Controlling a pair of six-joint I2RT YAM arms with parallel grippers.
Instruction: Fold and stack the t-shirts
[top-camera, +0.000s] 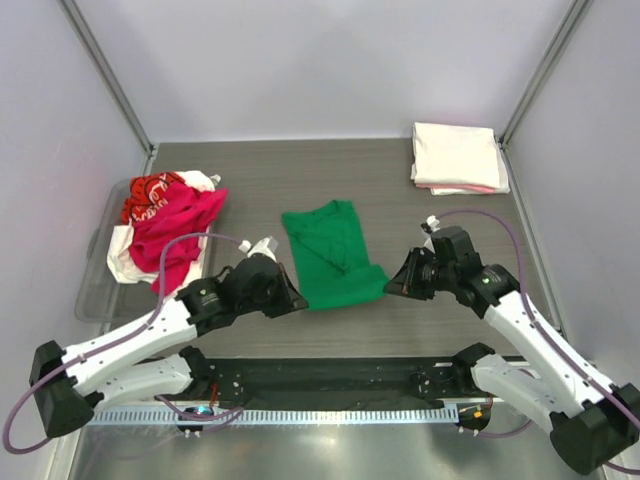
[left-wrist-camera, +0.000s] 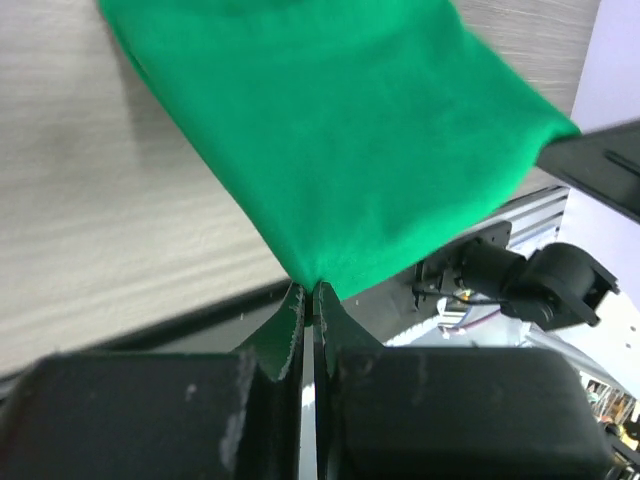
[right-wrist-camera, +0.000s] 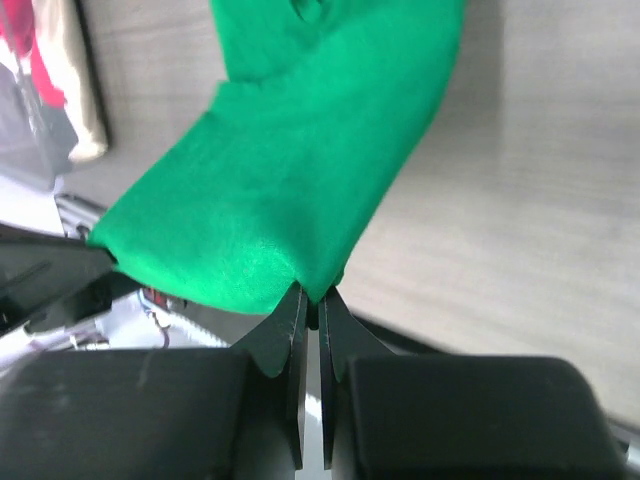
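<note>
The green t-shirt (top-camera: 332, 255) lies in the middle of the table (top-camera: 420, 200), its near edge raised. The left claw (top-camera: 298, 300) is clamped on its near left corner and the right claw (top-camera: 392, 283) on its near right corner. Folded cream and pink shirts (top-camera: 457, 157) are stacked at the far right corner. A heap of red, magenta and white shirts (top-camera: 165, 225) lies over the clear bin (top-camera: 95, 290) at the left.

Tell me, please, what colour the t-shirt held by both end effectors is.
The t-shirt is plain bright green; the top external view shows it best.
</note>
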